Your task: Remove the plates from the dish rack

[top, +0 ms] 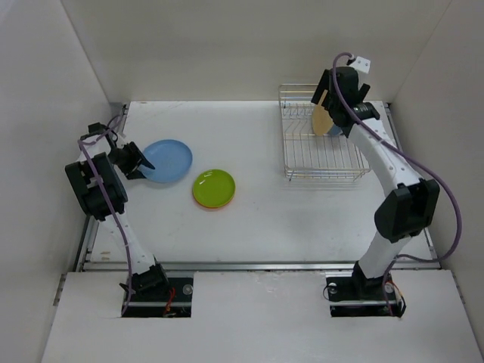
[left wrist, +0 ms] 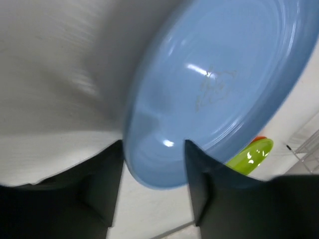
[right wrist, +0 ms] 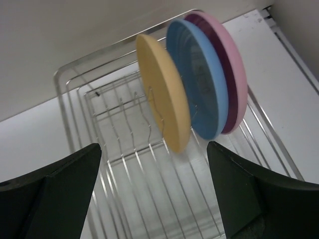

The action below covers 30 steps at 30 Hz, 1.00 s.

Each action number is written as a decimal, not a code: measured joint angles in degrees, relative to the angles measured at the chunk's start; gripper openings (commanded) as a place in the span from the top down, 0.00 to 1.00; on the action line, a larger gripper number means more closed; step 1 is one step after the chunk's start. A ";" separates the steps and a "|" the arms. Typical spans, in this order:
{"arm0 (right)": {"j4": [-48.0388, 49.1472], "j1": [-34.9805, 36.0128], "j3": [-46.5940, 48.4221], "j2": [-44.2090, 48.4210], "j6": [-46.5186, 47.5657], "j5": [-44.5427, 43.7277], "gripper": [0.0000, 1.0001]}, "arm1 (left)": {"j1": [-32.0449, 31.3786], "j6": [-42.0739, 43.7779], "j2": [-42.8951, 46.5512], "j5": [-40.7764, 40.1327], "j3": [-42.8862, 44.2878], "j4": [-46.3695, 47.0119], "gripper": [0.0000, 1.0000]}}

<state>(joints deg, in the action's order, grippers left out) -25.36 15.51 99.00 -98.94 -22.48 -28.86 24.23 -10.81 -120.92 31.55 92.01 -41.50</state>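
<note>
The right end effector (right wrist: 153,148) hangs over the dish rack (right wrist: 75,104). Its fingers are spread wide and hold nothing. Three plates stand on edge in the rack's far right part, thin rims up: the tan plate (right wrist: 164,104), the blue plate (right wrist: 199,84) and the pink plate (right wrist: 234,74). The tan one is closest, so it looks like the next to take. Far left of the rack, the left end effector (top: 134,160) is spread apart too, at the rim of the light blue plate (top: 168,160), which lies flat on the worktop (top: 265,219).
</note>
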 measured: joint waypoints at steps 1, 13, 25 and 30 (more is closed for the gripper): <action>0.02 -0.50 1.64 -2.01 0.26 -1.29 0.08 | -0.02 0.09 -0.09 -0.50 -0.07 -0.02 0.45; -4.70 -3.80 17.88 -24.04 3.37 -7.50 0.28 | -0.02 0.39 6.49 -7.85 -4.39 -1.40 0.22; -7.17 -4.50 18.73 -25.03 7.19 -13.14 1.00 | -1.55 3.45 30.16 -13.40 -9.07 -2.12 0.21; -6.34 -3.23 12.98 -18.01 9.31 -16.50 1.00 | -3.10 5.70 34.23 -11.76 -9.07 -3.74 0.11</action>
<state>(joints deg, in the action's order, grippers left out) -31.70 12.27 111.98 -116.95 -13.17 -45.36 21.12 -5.10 -86.70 19.79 82.94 -45.23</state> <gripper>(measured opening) 0.156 0.885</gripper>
